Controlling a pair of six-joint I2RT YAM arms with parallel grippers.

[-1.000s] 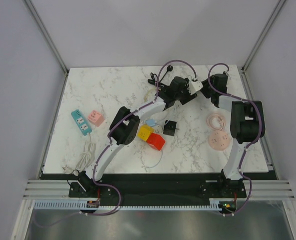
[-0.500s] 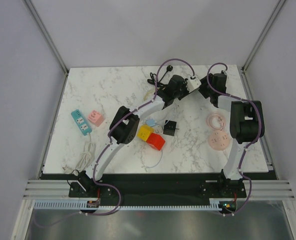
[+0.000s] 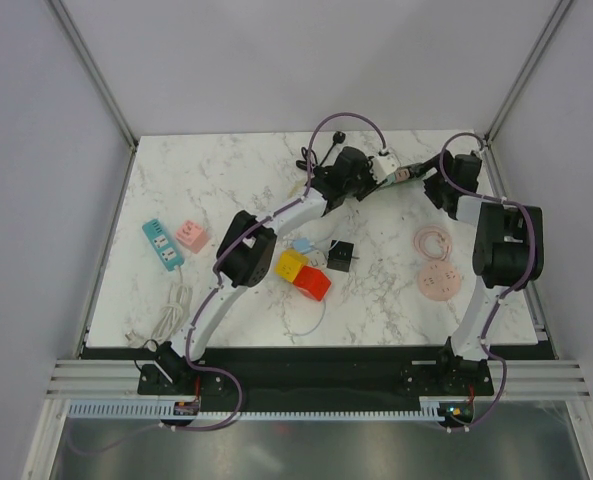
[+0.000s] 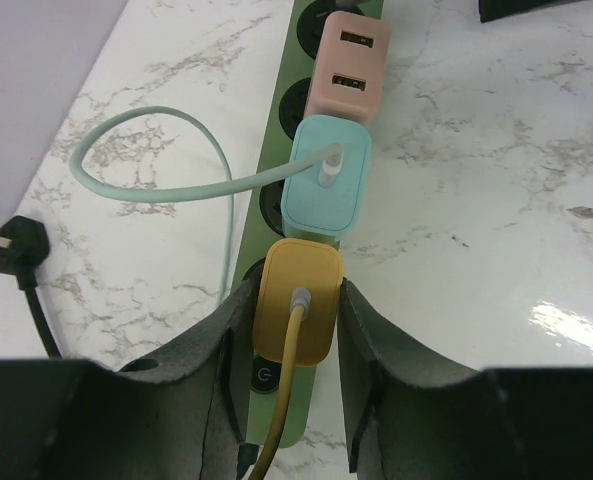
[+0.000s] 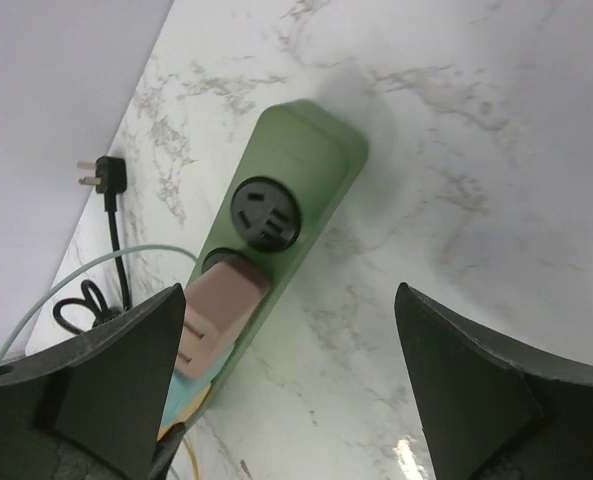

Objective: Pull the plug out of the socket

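A green power strip (image 4: 275, 160) lies on the marble table with three plugs in a row: pink (image 4: 348, 60), teal (image 4: 326, 185) and yellow (image 4: 298, 300). My left gripper (image 4: 296, 295) is shut on the yellow plug, one finger pressed against each side, and its yellow cable runs down between them. The right wrist view shows the strip's far end (image 5: 306, 150) with an empty black socket (image 5: 266, 212) next to the pink plug (image 5: 221, 305). My right gripper (image 5: 291, 300) stands wide open, holding nothing, off to the strip's right (image 3: 444, 186).
A loose black plug (image 4: 21, 245) and its cord lie near the back edge. At the left are a teal power strip (image 3: 162, 245) and a pink cube (image 3: 191, 234). Yellow (image 3: 292, 264), red (image 3: 313, 284) and black (image 3: 342, 256) adapters sit mid-table; a pink round socket (image 3: 438, 282) is at the right.
My left gripper has closed on the yellow plug. My right gripper has opened wide and drawn back to the right, away from the strip.
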